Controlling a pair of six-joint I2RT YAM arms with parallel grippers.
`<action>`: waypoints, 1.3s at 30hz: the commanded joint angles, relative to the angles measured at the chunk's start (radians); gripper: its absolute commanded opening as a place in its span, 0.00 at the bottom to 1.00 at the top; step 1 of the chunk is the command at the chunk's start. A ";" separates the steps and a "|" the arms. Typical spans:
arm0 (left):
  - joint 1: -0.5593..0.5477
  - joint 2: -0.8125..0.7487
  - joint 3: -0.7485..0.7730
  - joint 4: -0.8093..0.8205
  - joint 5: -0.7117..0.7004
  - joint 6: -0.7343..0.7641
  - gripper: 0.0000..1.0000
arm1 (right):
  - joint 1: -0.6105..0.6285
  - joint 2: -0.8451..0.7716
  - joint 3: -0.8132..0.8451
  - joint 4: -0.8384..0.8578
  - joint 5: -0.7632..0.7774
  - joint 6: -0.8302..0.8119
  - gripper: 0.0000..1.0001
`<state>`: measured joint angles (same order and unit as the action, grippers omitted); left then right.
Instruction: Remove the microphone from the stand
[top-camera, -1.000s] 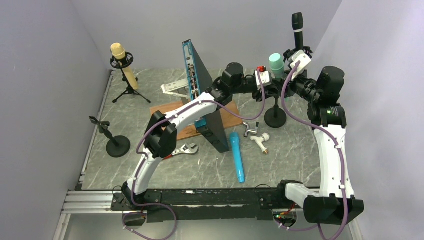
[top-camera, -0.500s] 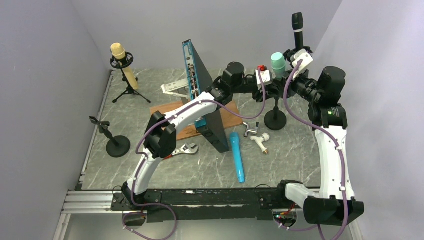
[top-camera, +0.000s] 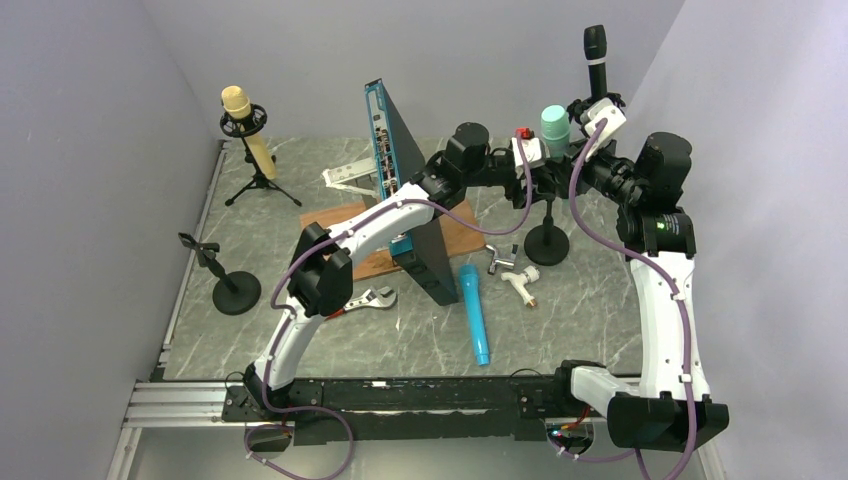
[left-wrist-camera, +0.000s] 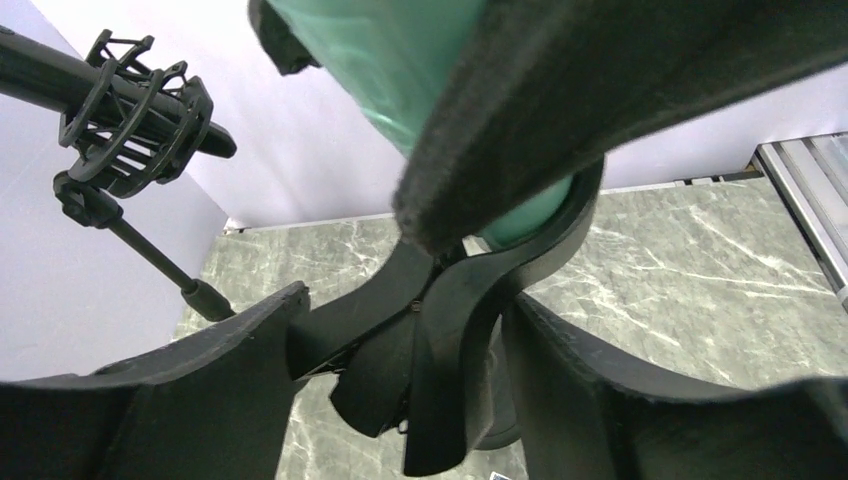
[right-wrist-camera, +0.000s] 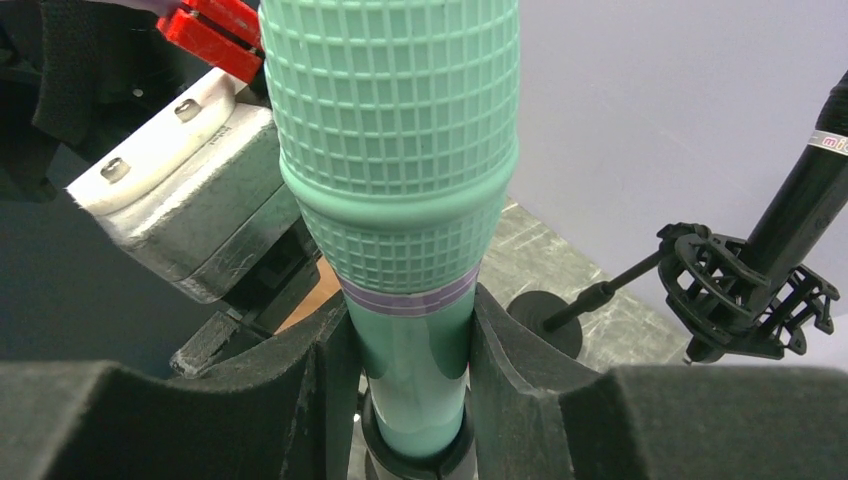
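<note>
Microphone (top-camera: 554, 125), mint-green plastic with a gridded head, stands upright in the clip of a black round-based stand (top-camera: 547, 243). The stand is in the far half of the grey marbled table (top-camera: 300, 340), toward its right edge. The left gripper (top-camera: 541, 168) meets the stand below the head; the right gripper (top-camera: 572, 138) meets the microphone from the right.

Left wrist view: the left gripper (left-wrist-camera: 405, 300) has its jaws apart, one on either side of the stand's black clip (left-wrist-camera: 450, 340), which cups the microphone (left-wrist-camera: 390, 50). Whether they press the clip cannot be told.

Right wrist view: the right gripper (right-wrist-camera: 410, 350) is closed on the microphone (right-wrist-camera: 395, 150) handle, both foam pads (right-wrist-camera: 515, 400) flat against it just under the head. The handle's foot sits in the clip (right-wrist-camera: 415, 455).
</note>
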<state>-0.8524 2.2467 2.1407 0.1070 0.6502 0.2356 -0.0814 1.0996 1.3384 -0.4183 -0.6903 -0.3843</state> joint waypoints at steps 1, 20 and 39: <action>-0.004 -0.064 0.017 0.036 0.018 -0.014 0.64 | 0.005 -0.010 0.038 -0.002 -0.039 0.019 0.00; 0.007 -0.005 0.078 -0.059 -0.039 -0.058 0.00 | 0.008 0.066 0.275 -0.006 -0.025 0.079 0.00; 0.010 -0.107 -0.039 0.041 0.014 -0.096 0.98 | 0.006 0.061 0.119 -0.040 -0.098 0.013 0.00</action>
<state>-0.8421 2.1998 2.0808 0.0891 0.6395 0.1459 -0.0795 1.1698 1.4380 -0.4866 -0.7345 -0.3676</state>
